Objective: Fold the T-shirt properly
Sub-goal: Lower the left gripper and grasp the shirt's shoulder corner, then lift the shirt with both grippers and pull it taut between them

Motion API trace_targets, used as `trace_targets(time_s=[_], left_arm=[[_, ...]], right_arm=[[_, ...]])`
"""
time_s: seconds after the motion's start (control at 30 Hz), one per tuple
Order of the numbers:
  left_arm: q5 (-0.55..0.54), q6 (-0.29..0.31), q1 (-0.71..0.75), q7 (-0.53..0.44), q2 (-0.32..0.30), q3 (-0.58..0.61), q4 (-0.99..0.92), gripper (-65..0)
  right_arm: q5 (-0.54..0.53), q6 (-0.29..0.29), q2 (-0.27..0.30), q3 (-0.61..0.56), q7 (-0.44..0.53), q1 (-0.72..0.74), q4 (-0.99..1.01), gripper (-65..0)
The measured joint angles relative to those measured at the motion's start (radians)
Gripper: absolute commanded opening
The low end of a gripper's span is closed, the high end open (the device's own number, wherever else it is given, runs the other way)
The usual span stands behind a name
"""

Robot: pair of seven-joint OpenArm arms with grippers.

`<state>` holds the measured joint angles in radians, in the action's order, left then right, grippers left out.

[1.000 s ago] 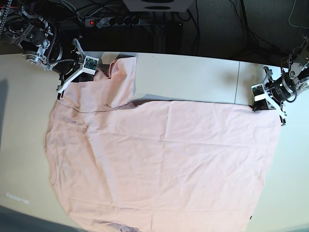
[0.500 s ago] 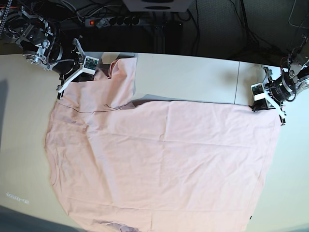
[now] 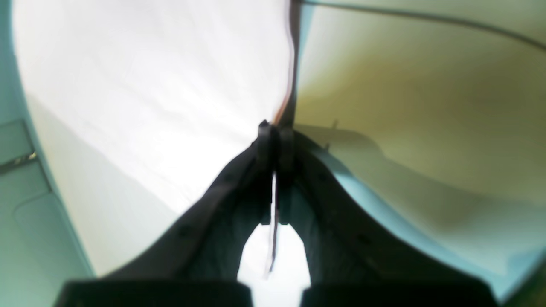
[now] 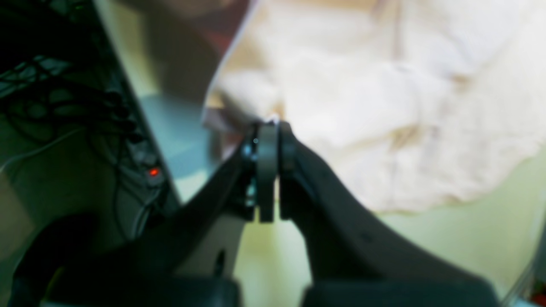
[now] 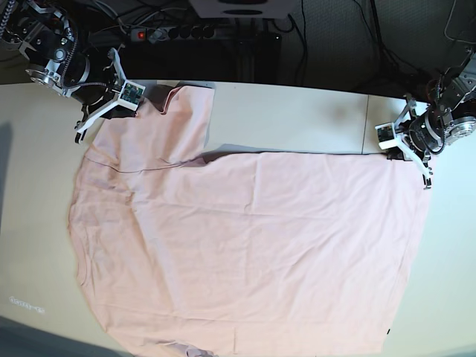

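T-shirt (image 5: 245,245) lies spread flat over most of the tabletop (image 5: 297,111), plain side up. Left tool (image 3: 275,136) is clenched on the far hem corner, right tool (image 4: 268,140) clenched on cloth at the far sleeve end. For a clean fold: lift both corners level, keep the edge taut between the arms, move in sync, avoid dragging wrinkles

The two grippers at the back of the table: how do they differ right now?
The right gripper pinches the T-shirt at the sleeve end; the left gripper pinches the plain hem corner. A raised flap of cloth lies by the right gripper, while cloth by the left lies flat. Both are shut on fabric.
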<state>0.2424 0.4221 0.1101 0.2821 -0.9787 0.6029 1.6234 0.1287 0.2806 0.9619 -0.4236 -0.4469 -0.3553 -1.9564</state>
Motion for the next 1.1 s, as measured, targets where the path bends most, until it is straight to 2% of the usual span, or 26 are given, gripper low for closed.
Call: trace_targets(time_s=[0.27, 0.33, 0.4, 0.47, 0.53, 0.73, 1.0, 1.1], left_arm=[[0.000, 0.010, 0.006, 0.004, -0.023, -0.038, 0.025, -65.0], [-0.043, 0.038, 0.006, 0.011, -0.025, -0.083, 0.040, -65.0], [-0.100, 0.093, 0.005, 0.010, -0.029, -0.136, 0.046, -65.0], [-0.126, 0.131, 0.003, 0.014, -0.030, -0.173, 0.046, -65.0], [-0.152, 0.141, 0.003, 0.009, -0.030, -0.191, 0.046, -65.0], [-0.150, 0.142, 0.003, 0.002, -0.029, -0.192, 0.046, -65.0], [-0.156, 0.148, -0.071, 0.002, 0.013, -0.192, 0.046, -65.0], [-0.157, 0.148, -0.103, 0.002, 0.021, -0.192, 0.046, -65.0]], right_arm=[[-0.095, 0.007, -0.001, 0.229, -0.005, -0.082, -0.060, -65.0], [-0.127, 0.007, 0.000, 0.272, -0.002, -0.077, -0.069, -65.0], [-0.140, 0.010, 0.000, 0.303, 0.000, -0.077, -0.070, -65.0], [-0.140, 0.014, 0.000, 0.316, 0.000, -0.077, -0.070, -65.0], [-0.140, 0.015, 0.004, 0.317, 0.010, -0.077, -0.068, -65.0], [-0.150, 0.031, 0.005, 0.317, 0.028, -0.021, -0.058, -65.0], [-0.276, 0.085, 0.006, 0.317, 0.039, 0.135, 0.075, -65.0], [-0.297, 0.096, 0.027, 0.315, 0.043, 0.171, 0.105, -65.0]])
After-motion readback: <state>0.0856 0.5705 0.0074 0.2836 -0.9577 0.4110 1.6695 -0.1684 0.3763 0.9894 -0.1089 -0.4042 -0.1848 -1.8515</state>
